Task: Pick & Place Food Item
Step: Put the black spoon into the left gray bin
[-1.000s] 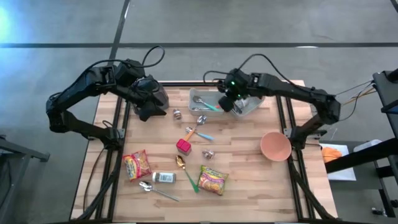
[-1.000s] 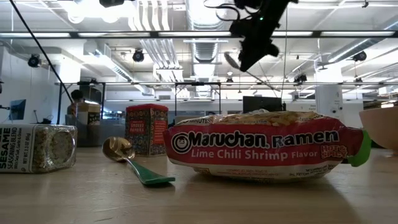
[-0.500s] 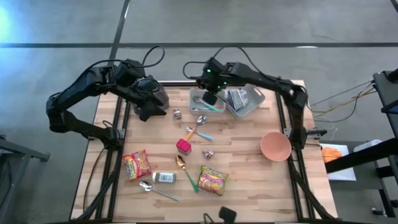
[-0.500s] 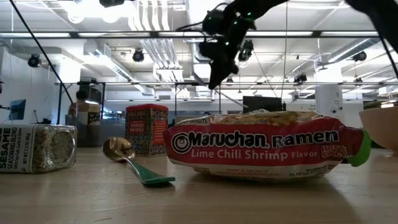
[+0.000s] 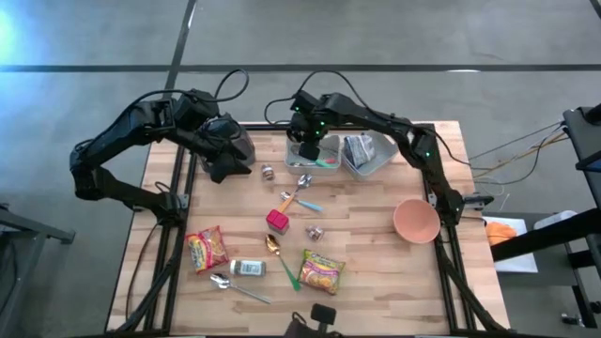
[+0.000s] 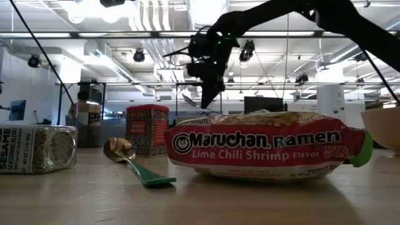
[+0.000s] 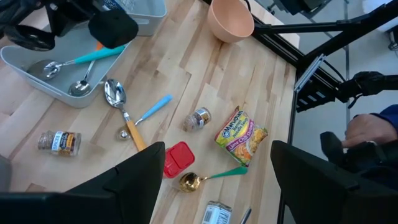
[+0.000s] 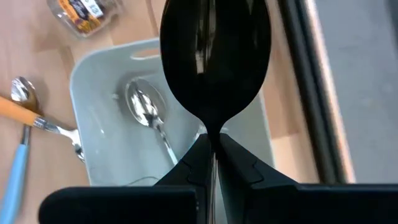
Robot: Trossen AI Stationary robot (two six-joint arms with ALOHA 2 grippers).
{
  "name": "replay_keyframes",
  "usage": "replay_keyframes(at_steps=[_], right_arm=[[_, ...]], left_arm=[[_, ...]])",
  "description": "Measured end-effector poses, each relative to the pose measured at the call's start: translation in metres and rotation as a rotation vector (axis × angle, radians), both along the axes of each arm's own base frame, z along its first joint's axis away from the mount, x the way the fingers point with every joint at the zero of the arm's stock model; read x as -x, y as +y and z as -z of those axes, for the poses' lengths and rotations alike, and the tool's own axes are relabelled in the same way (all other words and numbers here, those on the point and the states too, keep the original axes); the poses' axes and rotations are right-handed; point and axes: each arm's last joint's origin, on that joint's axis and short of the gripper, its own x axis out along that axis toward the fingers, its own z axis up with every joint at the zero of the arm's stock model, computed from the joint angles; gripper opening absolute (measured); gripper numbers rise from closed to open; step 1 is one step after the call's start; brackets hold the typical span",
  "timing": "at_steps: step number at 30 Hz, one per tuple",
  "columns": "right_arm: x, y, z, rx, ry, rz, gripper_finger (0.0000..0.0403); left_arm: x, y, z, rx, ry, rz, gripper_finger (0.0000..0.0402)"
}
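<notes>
My right gripper (image 5: 308,147) hangs over the left grey tray (image 5: 299,158) at the far side of the table, shut on a dark shiny spoon (image 8: 214,56). Two spoons lie in that tray, one orange-handled, one teal-handled (image 5: 324,161). Two ramen packets (image 5: 207,249) (image 5: 321,270) lie flat near the front edge; in the low view the right one (image 6: 262,147) fills the foreground. My left gripper (image 7: 217,186) waits open at the far left, above the table, touching nothing. My right gripper pinches the spoon's neck (image 8: 214,134), just behind the bowl, between its two shut fingers. The fingers slant steeply down from above and lie along the spoon. The bowl sticks out past the fingertips, lifted clear above the tray.
A second grey tray (image 5: 368,152) with a packet stands right of the first. A pink bowl (image 5: 416,221), a red box (image 5: 277,222), a sesame jar (image 5: 248,268), small jars (image 5: 268,172) (image 5: 315,231) and several loose spoons (image 5: 302,188) lie about the table.
My right gripper has swung from above the right tray toward the table's left and sunk lower, rolling its wrist, and now hangs over the left tray. It has stayed shut and carried the spoon along.
</notes>
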Motion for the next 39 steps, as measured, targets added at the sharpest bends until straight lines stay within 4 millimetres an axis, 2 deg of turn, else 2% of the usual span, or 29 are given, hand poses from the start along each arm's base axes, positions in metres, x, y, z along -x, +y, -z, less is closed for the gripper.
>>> replay_keyframes(at_steps=[12, 39], right_arm=[[-0.007, -0.007, -0.001, -0.023, -0.107, 0.033, 0.0012], [-0.002, -0.013, 0.006, -0.034, -0.089, 0.050, 0.0012]], left_arm=[[0.000, 0.000, 0.000, 0.000, 0.000, 0.000, 0.0296], [0.000, 0.000, 0.000, 0.000, 0.000, 0.000, 0.0296]])
